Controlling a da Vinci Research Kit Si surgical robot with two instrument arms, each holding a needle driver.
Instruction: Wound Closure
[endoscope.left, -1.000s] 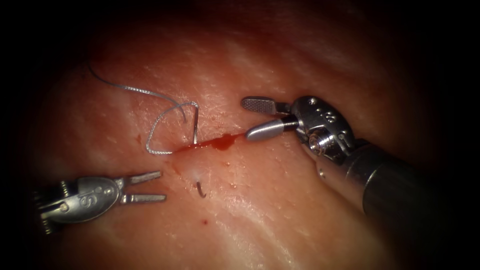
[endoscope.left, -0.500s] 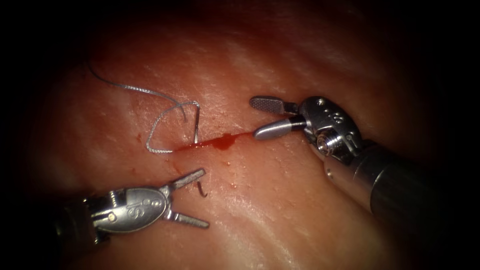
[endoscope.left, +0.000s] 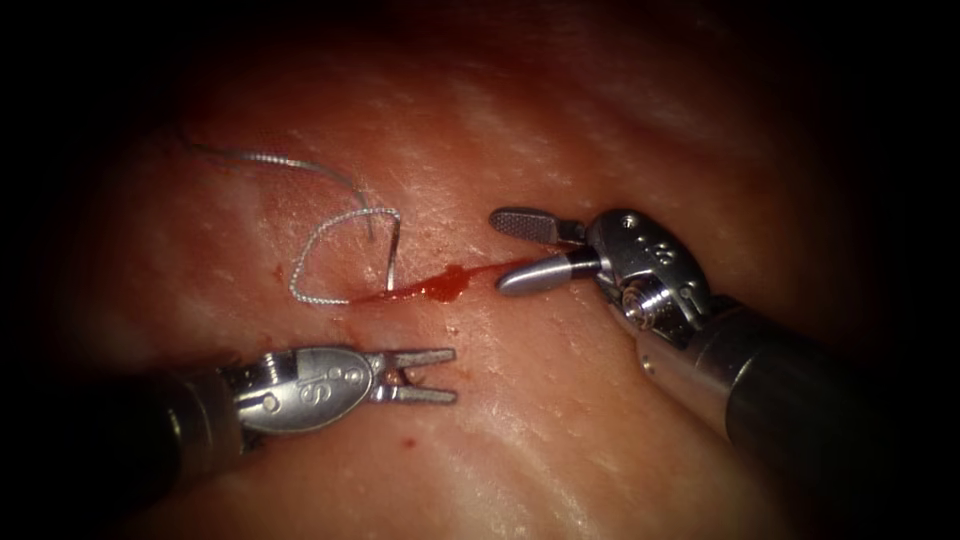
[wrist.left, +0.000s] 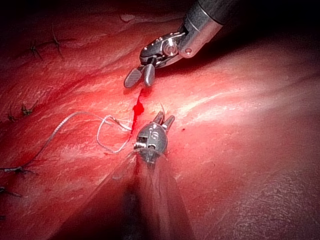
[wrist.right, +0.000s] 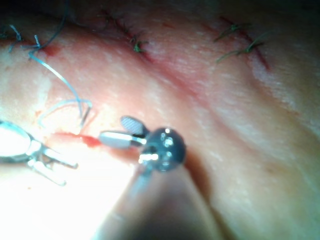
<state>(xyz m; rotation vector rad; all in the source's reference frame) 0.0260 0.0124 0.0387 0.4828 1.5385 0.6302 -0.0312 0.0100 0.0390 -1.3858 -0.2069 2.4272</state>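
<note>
The tissue (endoscope.left: 560, 420) has a short cut (endoscope.left: 470, 275) with red fluid (endoscope.left: 442, 287) in it. The curved needle passes under the cut. Its tail end (endoscope.left: 392, 255) stands out of the tissue on the far side, trailing a loop of thread (endoscope.left: 310, 270). Its tip (endoscope.left: 401, 377) pokes out on the near side. My left tool (endoscope.left: 452, 375) is open, its jaws lying on either side of the tip, close to their hinge; it also appears in the left wrist view (wrist.left: 165, 118). My right tool (endoscope.left: 500, 252) is open and holds nothing at the cut's right end (wrist.right: 112, 129).
The thread's free end (endoscope.left: 250, 158) runs off to the upper left. Older stitches with cut ends sit along other closed cuts (wrist.left: 30, 50) (wrist.right: 135, 45) (wrist.right: 245, 47). The right tool's shaft (endoscope.left: 800, 390) crosses the lower right.
My left tool has moved right and levelled out, bringing its open jaws around the needle tip. The right tool has barely shifted. The thread's free end has moved slightly.
</note>
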